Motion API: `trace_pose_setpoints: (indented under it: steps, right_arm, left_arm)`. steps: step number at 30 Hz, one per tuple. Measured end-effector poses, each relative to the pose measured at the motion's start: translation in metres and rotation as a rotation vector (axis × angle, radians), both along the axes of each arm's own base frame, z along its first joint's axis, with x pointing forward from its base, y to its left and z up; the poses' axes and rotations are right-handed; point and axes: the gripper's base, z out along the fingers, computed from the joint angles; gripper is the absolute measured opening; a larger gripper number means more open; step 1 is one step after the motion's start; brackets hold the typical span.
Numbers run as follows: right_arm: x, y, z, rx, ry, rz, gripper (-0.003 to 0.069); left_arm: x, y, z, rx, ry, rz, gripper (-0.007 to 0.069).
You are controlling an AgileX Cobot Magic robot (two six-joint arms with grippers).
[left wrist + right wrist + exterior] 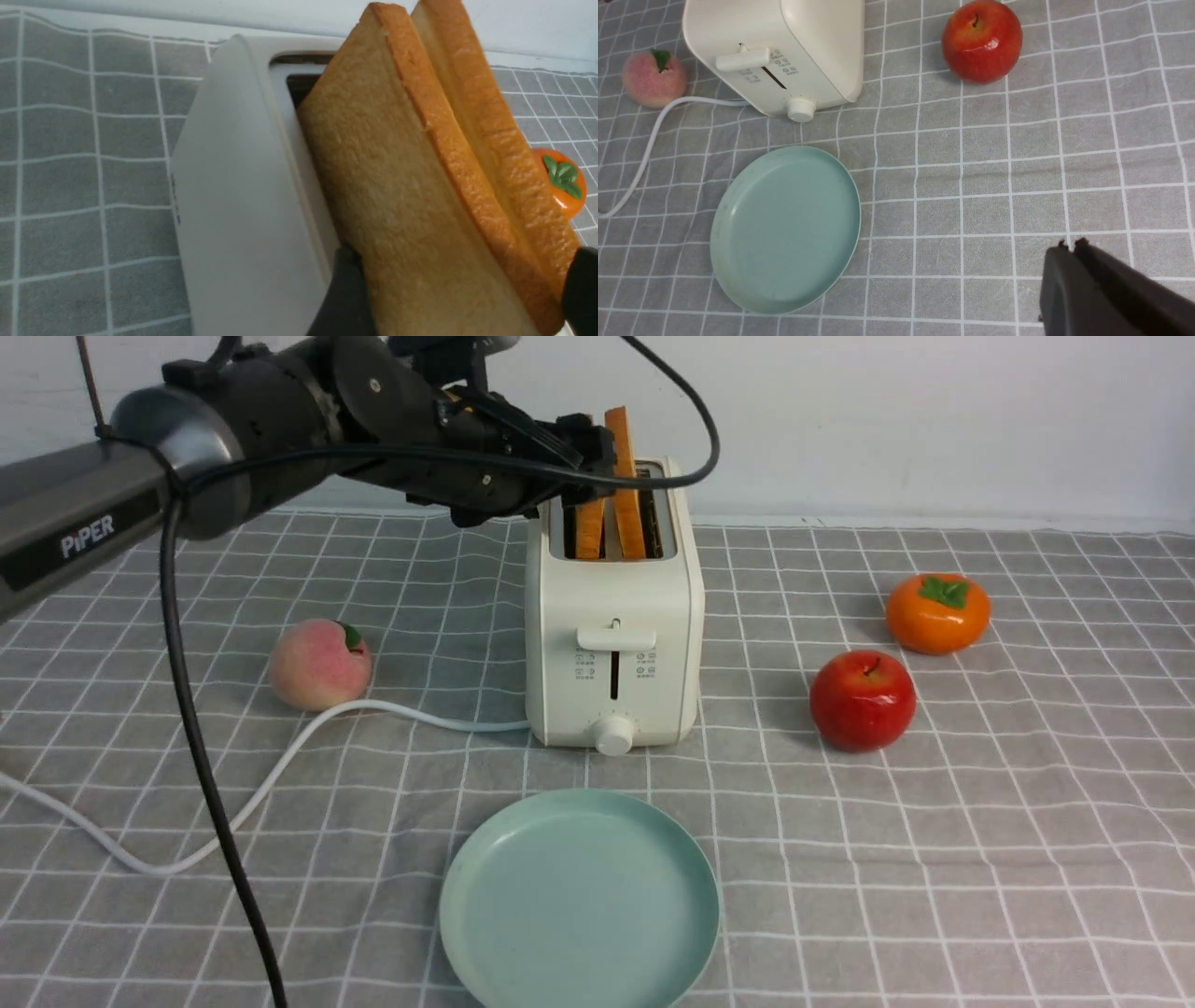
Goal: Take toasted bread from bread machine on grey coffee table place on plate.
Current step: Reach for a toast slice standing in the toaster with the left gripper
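The bread machine (611, 616) stands mid-table on the grey coffee table (934, 849), with two slices of toasted bread upright in its slots. The right slice (624, 476) sticks up higher than the left slice (588, 530). My left gripper (602, 457) reaches in from the left over the toaster top. In the left wrist view its fingers (343, 289) sit on either side of both slices (397, 186), still wide open. The plate (579, 905) lies bare in front of the toaster. My right gripper (1071, 245) is shut and empty above the cloth, right of the plate (784, 228).
A peach (319, 665) lies left of the toaster beside the white cord (280, 775). A red apple (862, 700) and an orange persimmon (937, 612) sit to the right. A black cable hangs from the left arm down the left side.
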Motion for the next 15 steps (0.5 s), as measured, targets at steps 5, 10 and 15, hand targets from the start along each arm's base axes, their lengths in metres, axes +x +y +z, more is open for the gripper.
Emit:
trace_pose_setpoints:
  steps: [5,10,15]
  right_arm:
    - [0.000,0.000,0.000,0.000,0.000,0.000,0.0018]
    - [0.000,0.000,0.000,0.000,0.000,0.000,0.0023]
    - [0.000,0.000,0.000,0.000,0.000,0.000,0.0029]
  left_arm:
    - [0.002,-0.003,-0.002,-0.009,-0.015,0.006,0.0370]
    - [0.002,-0.003,0.000,-0.012,-0.021,0.006,0.0052]
    - [-0.006,-0.001,0.015,0.018,-0.049,-0.017,-0.0006]
